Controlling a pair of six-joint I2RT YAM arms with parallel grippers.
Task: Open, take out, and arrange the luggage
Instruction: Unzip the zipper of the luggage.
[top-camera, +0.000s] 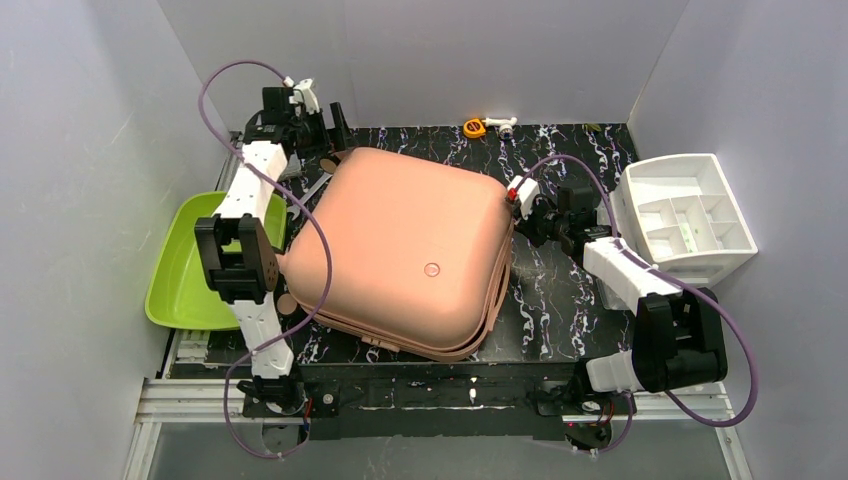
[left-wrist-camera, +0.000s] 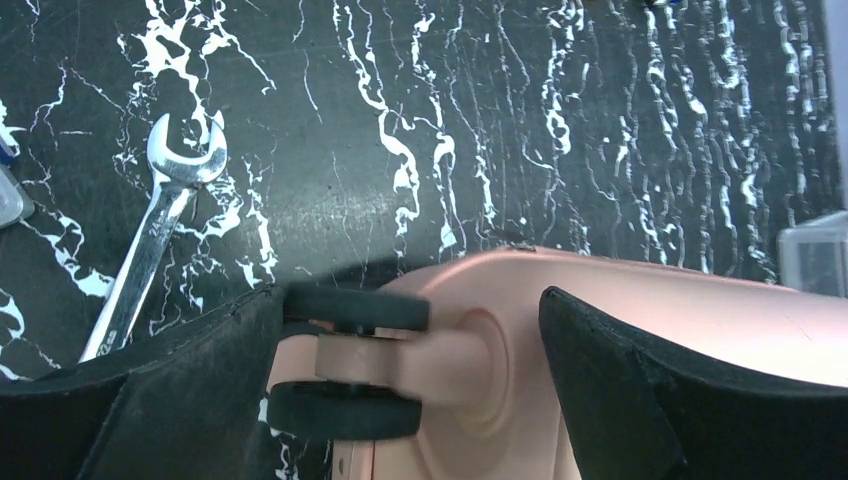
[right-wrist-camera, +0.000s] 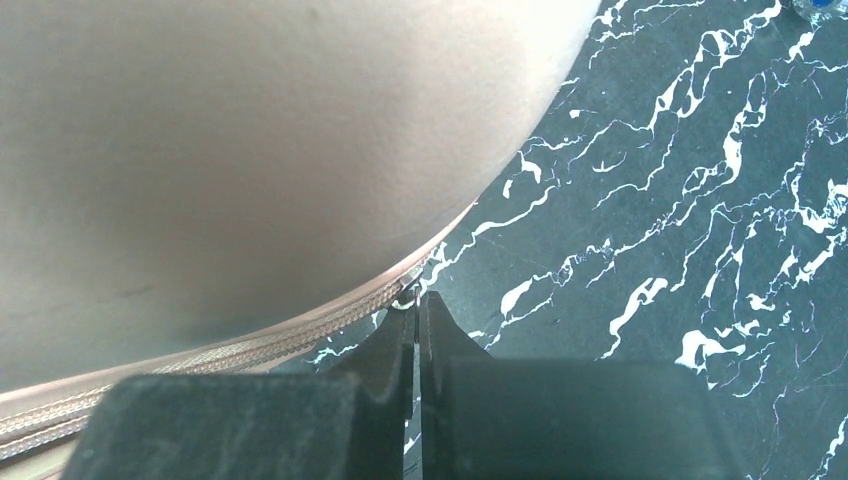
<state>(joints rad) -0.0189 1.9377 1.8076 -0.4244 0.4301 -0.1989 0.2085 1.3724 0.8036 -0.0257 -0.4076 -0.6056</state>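
Observation:
The salmon-pink luggage (top-camera: 410, 250) lies flat and closed in the middle of the table. My left gripper (top-camera: 333, 132) is at its far left corner. In the left wrist view the gripper (left-wrist-camera: 412, 305) is open, its jaws straddling a black twin wheel (left-wrist-camera: 350, 410) of the luggage (left-wrist-camera: 640, 310); the left finger (left-wrist-camera: 150, 400) touches the wheel and the right finger stands apart. My right gripper (top-camera: 516, 197) is at the far right corner. In the right wrist view it (right-wrist-camera: 417, 300) is shut on the zipper pull (right-wrist-camera: 405, 296) of the zipper (right-wrist-camera: 250, 345) under the shell (right-wrist-camera: 250, 150).
A lime-green tray (top-camera: 180, 270) lies left of the luggage. A white drawer organizer (top-camera: 690, 215) stands at the right. A silver wrench (left-wrist-camera: 150, 250) lies on the marble top by the left corner. A small orange and white item (top-camera: 480, 126) sits at the back wall.

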